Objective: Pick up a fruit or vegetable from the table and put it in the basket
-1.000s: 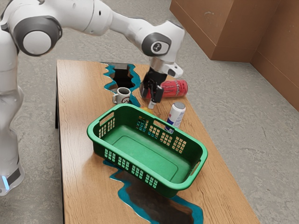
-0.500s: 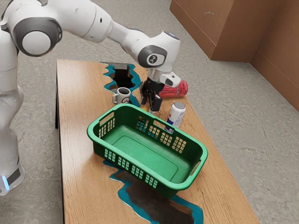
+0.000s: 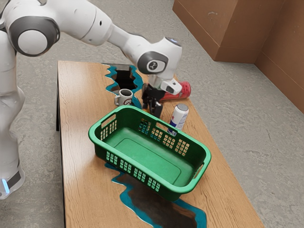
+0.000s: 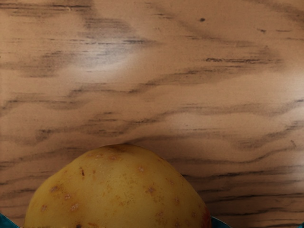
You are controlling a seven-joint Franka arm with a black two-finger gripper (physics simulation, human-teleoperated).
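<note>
One potato [image 4: 118,190] is our likely target: it sits low and close under our hand, by the far long side of the green basket [image 3: 147,154], between the mug [image 3: 124,97] and the white can [image 3: 179,116]. Our claw [image 3: 153,108] is down beside it, though we cannot tell whether it is spread, pressed together or pinching the potato, nor whether the potato bears on the table [image 3: 78,142]

We judge the step to be the grasp. To do it well, we should centre on the potato's thick middle, since its rounded end could squirt away from a shallow hold, and close evenly until the grip is firm. Then we ought to rise straight up, keeping off the white can and the red can [image 3: 180,90], and clear the basket's rim before moving across
</note>
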